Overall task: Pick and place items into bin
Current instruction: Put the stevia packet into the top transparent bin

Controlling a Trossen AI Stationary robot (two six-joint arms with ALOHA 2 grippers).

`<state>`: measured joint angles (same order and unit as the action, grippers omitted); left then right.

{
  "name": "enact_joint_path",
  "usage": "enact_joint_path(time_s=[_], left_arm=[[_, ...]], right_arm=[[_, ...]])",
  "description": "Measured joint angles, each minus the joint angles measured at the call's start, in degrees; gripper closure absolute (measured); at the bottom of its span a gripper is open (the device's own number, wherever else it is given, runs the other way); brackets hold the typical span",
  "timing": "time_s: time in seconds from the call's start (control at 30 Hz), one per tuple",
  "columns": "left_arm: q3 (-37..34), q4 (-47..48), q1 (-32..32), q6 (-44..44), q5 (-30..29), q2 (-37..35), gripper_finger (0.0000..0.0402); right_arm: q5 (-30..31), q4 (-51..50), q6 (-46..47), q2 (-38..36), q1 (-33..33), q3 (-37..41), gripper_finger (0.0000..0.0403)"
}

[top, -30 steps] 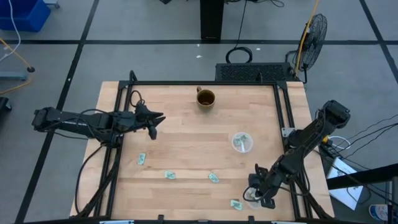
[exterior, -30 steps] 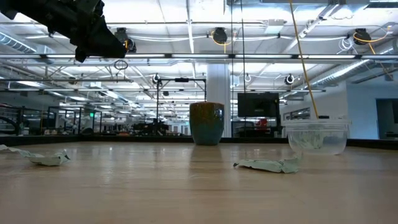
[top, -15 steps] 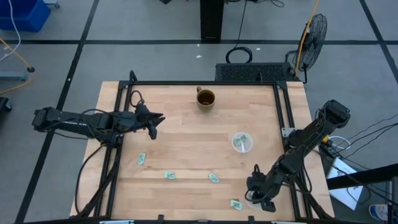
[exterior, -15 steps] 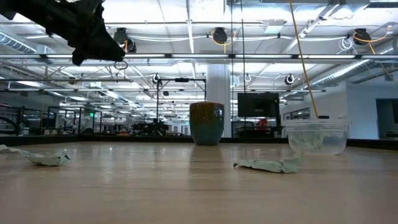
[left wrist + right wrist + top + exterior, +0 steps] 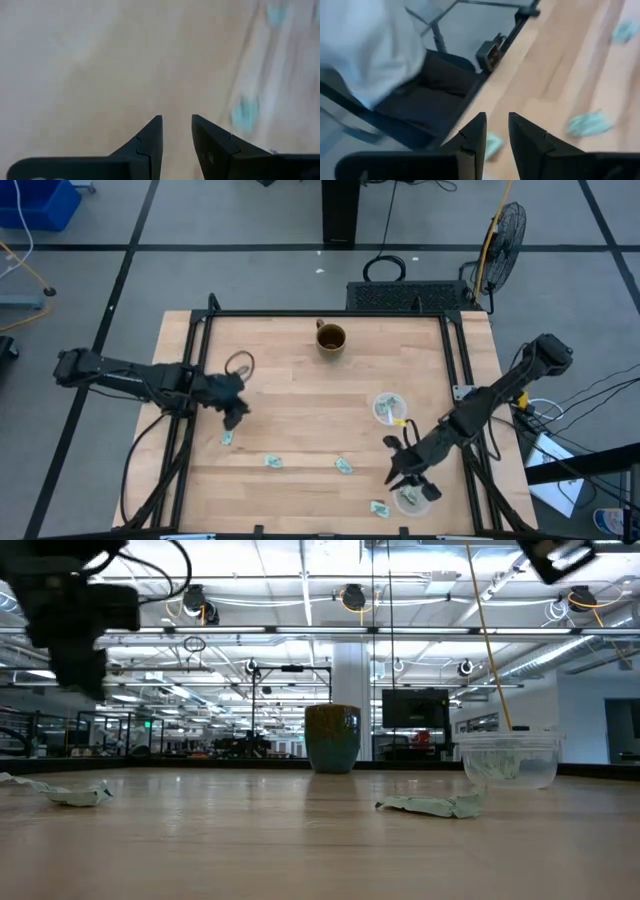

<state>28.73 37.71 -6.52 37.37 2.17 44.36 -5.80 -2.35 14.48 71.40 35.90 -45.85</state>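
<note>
Several tiny pale green wrapped pieces lie flat on the wooden table: one at the near left [image 5: 227, 438], one [image 5: 273, 462], one [image 5: 343, 466] and one by the near edge [image 5: 379, 507]. A clear cup [image 5: 388, 408] holds more of them. My left gripper [image 5: 232, 412] hangs just far of the near-left piece, fingers a little apart and holding nothing [image 5: 177, 125]. My right gripper [image 5: 398, 464] hovers over the near right area, between the clear cup and a second clear round container [image 5: 410, 498], open and with a pale green piece in it.
A brown mug [image 5: 331, 338] stands near the far edge, seen in the low view too [image 5: 332, 738]. Black frame rails run along the table's left [image 5: 190, 380] and right [image 5: 462, 370] sides. Bare wood lies in the table's middle.
My left gripper has swung toward the near edge and tipped down, ending close to the near-left piece. My right gripper has moved from the near right corner toward the far edge and the clear cup, uncovering the second clear container. No piece has moved.
</note>
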Motion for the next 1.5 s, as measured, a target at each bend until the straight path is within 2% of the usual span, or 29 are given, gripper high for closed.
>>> enact_joint_path(time_s=[0.13, 0.2, 0.4, 0.57, 0.77, 1.0, 1.37, 1.5], left_arm=[[0.0, 7.2, -3.2, 4.1, 10.1, 3.1, 0.0293], [0.0, 11.3, -5.3, 6.2, 11.6, 5.2, 0.0293], [0.0, 17.0, -11.2, 6.6, 2.7, 12.4, 0.0293], [0.0, 14.2, -13.6, 7.1, 2.0, 17.4, 0.0293], [0.0, 13.7, -14.7, 10.4, -2.6, 22.4, 0.0293], [0.1, 9.1, -15.4, 8.7, -0.6, 25.8, 0.0293], [1.8, 9.1, -15.4, 15.0, 6.1, 23.7, 0.0293], [2.9, 8.3, -15.4, 15.6, 6.2, 23.6, 0.0293]], right_arm=[[0.0, -0.1, -11.8, -0.3, -2.8, 0.0, 0.0329], [0.0, -0.9, -14.5, -0.3, -4.0, 0.0, 0.0329], [0.0, -4.3, -15.8, -0.2, -7.1, 0.0, 0.0329], [0.0, -4.8, -15.5, -0.3, -8.9, 0.0, 0.0328], [0.0, -4.9, -15.4, -0.3, -10.0, 0.0, 0.0328], [0.0, -6.2, -15.4, -0.3, -10.1, 0.0, 0.0328], [0.0, -6.1, -15.8, -0.3, -10.1, 0.0, 0.0328], [0.0, -6.1, -15.8, -0.3, -10.1, 0.0, 0.0328]])
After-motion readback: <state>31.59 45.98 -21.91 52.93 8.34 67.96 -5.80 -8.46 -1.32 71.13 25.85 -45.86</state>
